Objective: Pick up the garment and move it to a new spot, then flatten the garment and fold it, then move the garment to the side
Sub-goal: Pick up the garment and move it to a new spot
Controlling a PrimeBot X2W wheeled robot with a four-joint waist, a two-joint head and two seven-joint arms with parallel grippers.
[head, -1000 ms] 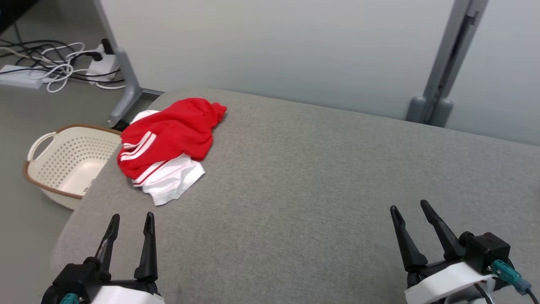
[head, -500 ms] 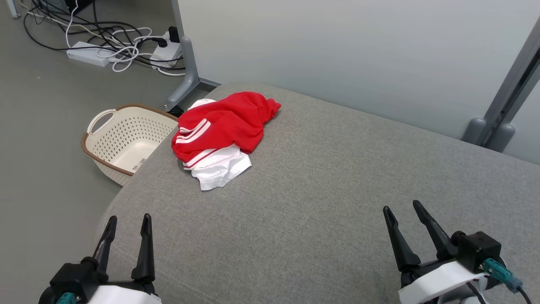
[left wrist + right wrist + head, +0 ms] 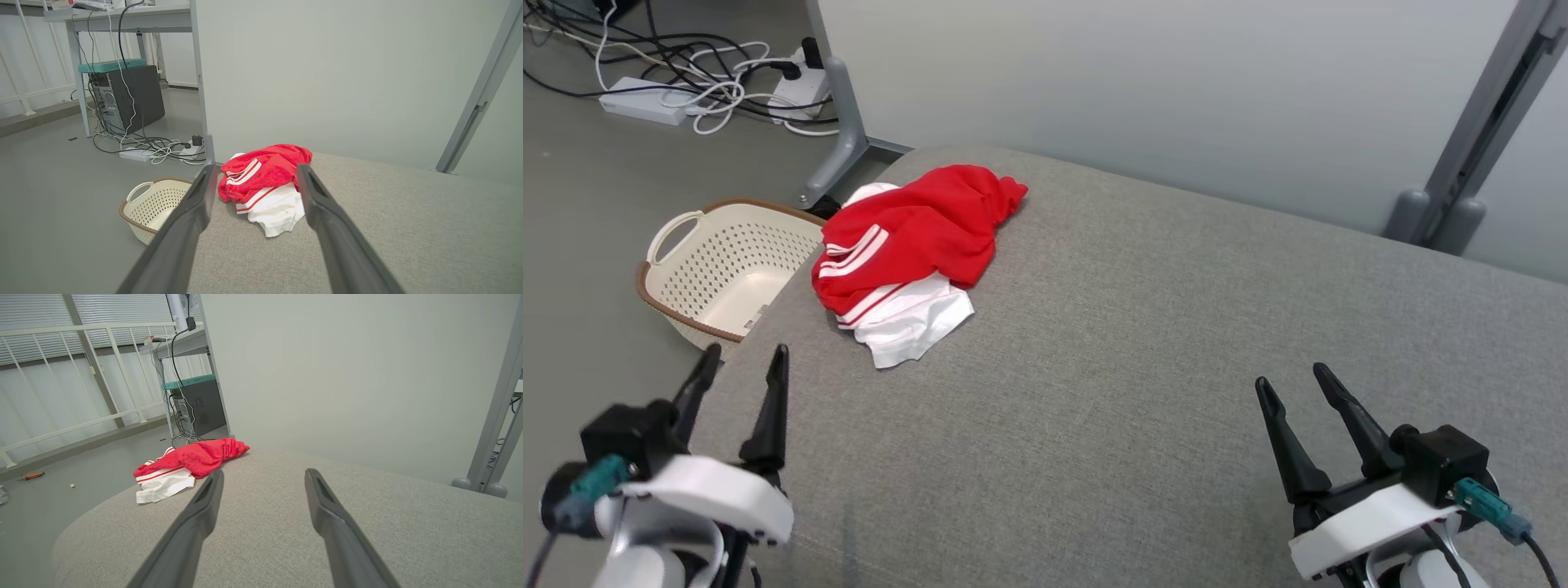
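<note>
A red-and-white garment (image 3: 907, 249) lies bunched at about ten o'clock on a broad grey cushion (image 3: 1111, 367), close to its rounded far-left corner, as a two-armed wheeled robot faces it. The red part is heaped on top, with white stripes showing along one edge. A white part spreads out from under it toward six o'clock and lies flat on the fabric.

Neither arm touches the cloth. The left gripper (image 3: 747, 351) hangs at seven o'clock over the cushion's near-left edge. Its two dark fingers are spread wide with nothing between them and point toward the garment, which the left wrist view frames in the gap between them. The right gripper (image 3: 1290, 376) hovers at five o'clock above bare grey fabric, well apart from the garment. Its fingers are likewise wide apart and hold nothing.

On the floor (image 3: 580, 204) at nine o'clock, just beside the cushion's left edge and near the garment, stands a cream perforated basket (image 3: 704, 260) with a brown rim and a loop handle. Farther off at eleven o'clock, a white power strip (image 3: 640, 100) sits among a tangle of black and white cables (image 3: 719, 90). A pale wall panel (image 3: 1143, 90) runs behind the cushion at twelve o'clock, and a grey post (image 3: 1470, 131) rises at two o'clock. Beyond the cables, a dark computer tower (image 3: 135, 98) stands under a desk (image 3: 135, 18).
</note>
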